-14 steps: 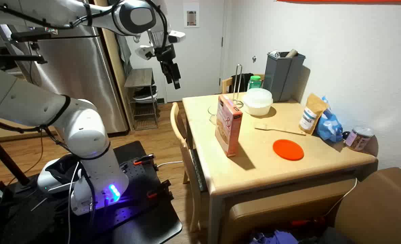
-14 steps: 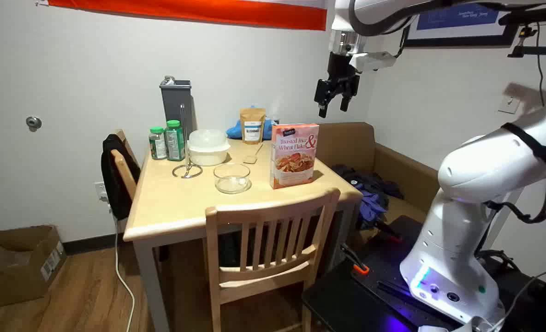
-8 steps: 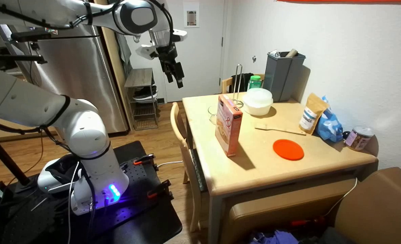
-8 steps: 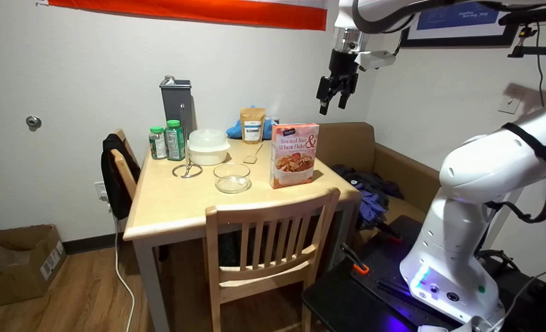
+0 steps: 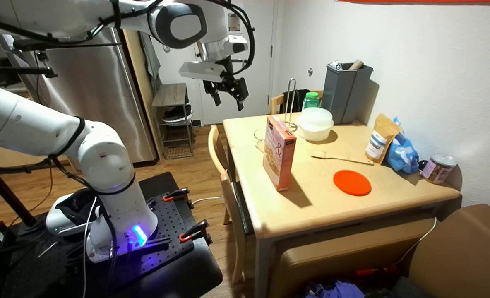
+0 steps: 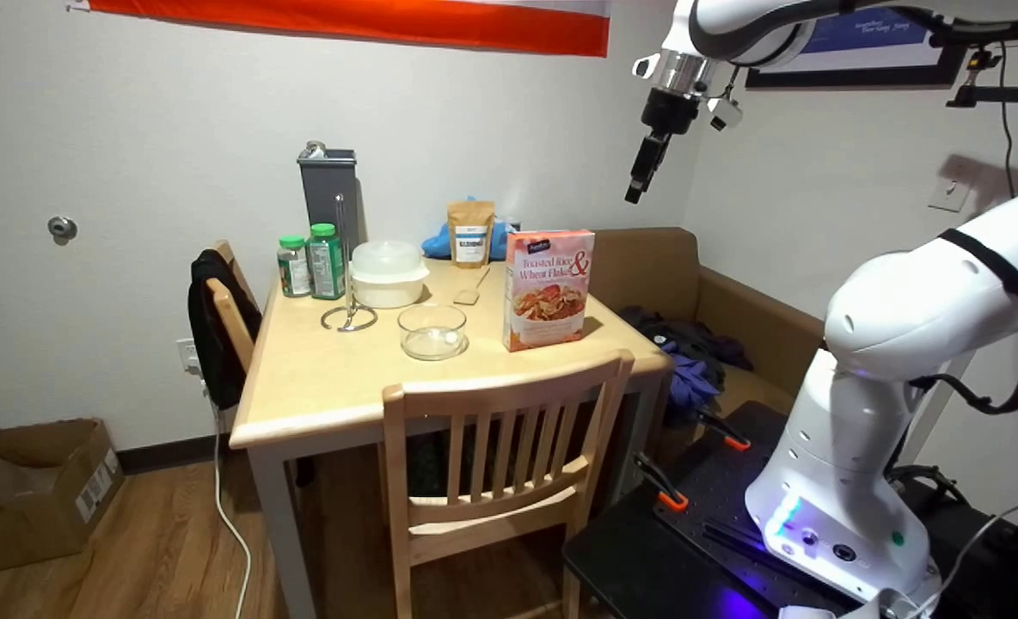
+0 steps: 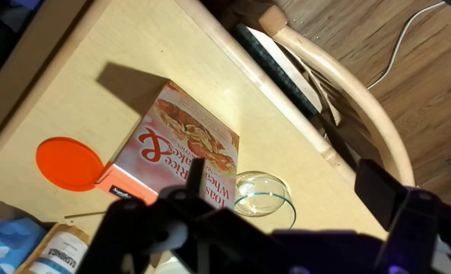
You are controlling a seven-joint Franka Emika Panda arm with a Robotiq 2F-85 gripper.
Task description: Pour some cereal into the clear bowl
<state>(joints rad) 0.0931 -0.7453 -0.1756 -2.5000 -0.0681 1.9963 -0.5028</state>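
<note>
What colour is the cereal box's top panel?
Coral orange, with a small black label; the top panel shows best in the wrist view.

Clear air lies between the spread fingers (image 5: 241,92) and the upright box (image 5: 277,155); a strip of bare worktop (image 6: 485,334) parts the box from the bowl (image 6: 432,335); a metal stand (image 6: 346,266) rises on the bowl's other side; the chair back (image 6: 509,396) stands close along the worktop's edge.

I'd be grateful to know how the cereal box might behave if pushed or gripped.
The cereal box would probably tip if pushed high on its broad front, being tall and shallow front to back. Its flat cardboard panels may flex inward under a firm squeeze.
</note>
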